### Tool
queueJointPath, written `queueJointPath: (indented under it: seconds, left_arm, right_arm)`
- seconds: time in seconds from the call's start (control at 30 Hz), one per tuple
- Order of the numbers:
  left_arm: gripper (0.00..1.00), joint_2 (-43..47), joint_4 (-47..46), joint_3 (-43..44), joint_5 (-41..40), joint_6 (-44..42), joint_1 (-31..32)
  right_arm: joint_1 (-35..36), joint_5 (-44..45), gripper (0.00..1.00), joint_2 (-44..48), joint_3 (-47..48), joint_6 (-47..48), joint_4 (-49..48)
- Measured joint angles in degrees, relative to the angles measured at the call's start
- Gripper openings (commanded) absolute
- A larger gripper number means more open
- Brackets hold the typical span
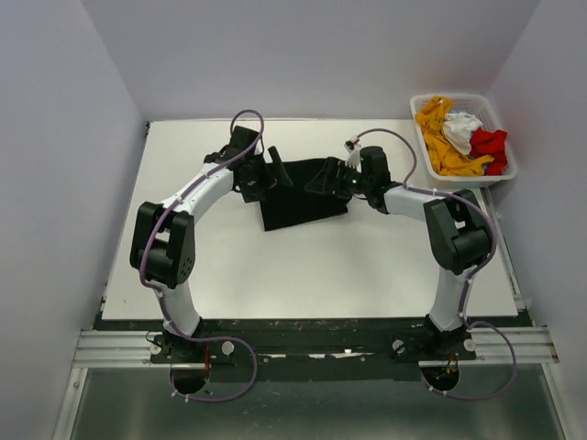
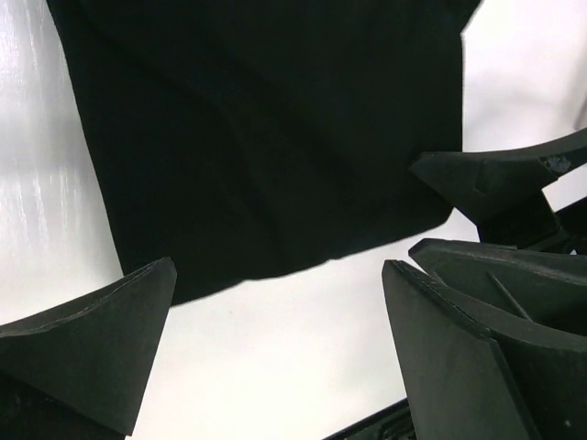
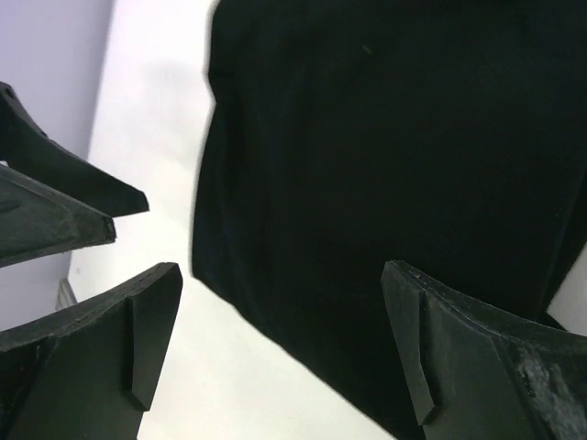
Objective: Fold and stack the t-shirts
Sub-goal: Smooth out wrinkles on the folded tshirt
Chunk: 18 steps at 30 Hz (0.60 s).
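Black t-shirt (image 1: 298,207) flat on the white table (image 1: 321,268)

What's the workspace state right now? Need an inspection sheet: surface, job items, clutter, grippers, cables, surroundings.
Surface: white table, bare around the cloth.
Job's things: black t-shirt lies on the table between the arms; how far it is folded is unclear. The orange-yellow shirt, white shirt and red shirt are bunched in the basket at the far right corner.
Clutter: nothing seen.
Grippers: left gripper open, over the shirt's edge, holding nothing. Right gripper open, over the shirt, holding nothing.
Cables: purple cables loop at each wrist and below the bases.
Surroundings: pale walls on three sides; metal rail at the near edge.
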<state>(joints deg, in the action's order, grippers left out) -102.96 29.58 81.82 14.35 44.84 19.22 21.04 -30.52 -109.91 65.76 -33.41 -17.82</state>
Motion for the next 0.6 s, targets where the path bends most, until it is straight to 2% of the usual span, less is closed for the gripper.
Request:
queueJointPath:
  seconds: [0.17,0.4,0.6]
  left_arm:
    - [0.99,-5.5,-2.1,-0.1,2.1,0.4,-0.1]
    - [0.99,-12.3,-5.4,0.2,6.9,1.3,0.8]
    - [0.99,-11.9,-5.7,-0.7,6.2,1.6,1.0]
  right_arm:
    - [0.0,1.7,1.0,-4.3,-0.9,0.0,-0.2]
    - [0.0,2.5,1.0,-4.5,-2.8,-0.2,-3.8]
    - [0.0,3.4,1.0,-2.4,-6.9,-0.2,-7.1]
